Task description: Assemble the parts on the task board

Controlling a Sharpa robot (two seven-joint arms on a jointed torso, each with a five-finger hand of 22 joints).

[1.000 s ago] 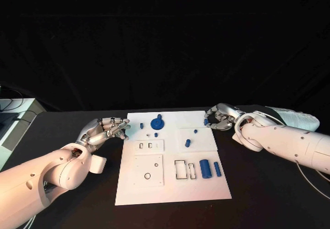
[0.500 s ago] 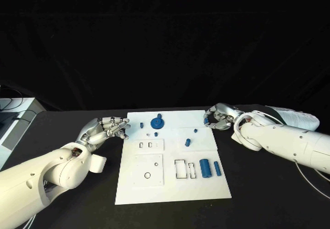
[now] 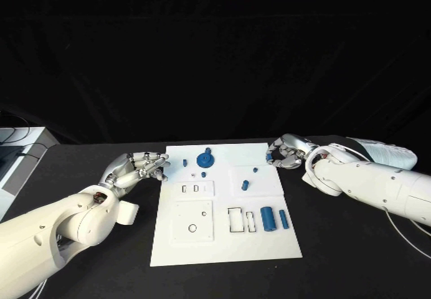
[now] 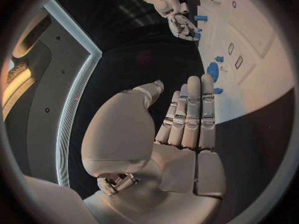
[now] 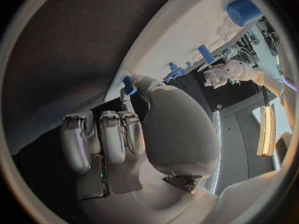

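The white task board lies in the middle of the table. On it are a blue round part, small blue pegs, a thick blue cylinder and a slim blue bar. My left hand hovers at the board's far left edge, fingers straight and thumb apart, holding nothing. At the board's far right corner is my right hand, its fingers curled. Its thumb and a finger pinch a small blue part at the board's edge.
The board has rectangular slots and round holes in its near half. A grey box stands at the table's far left. Black tabletop flanks the board on both sides.
Both hands have barely shifted. The left hand has stayed in place at the board's left edge. The right hand still keeps the small blue part at the corner.
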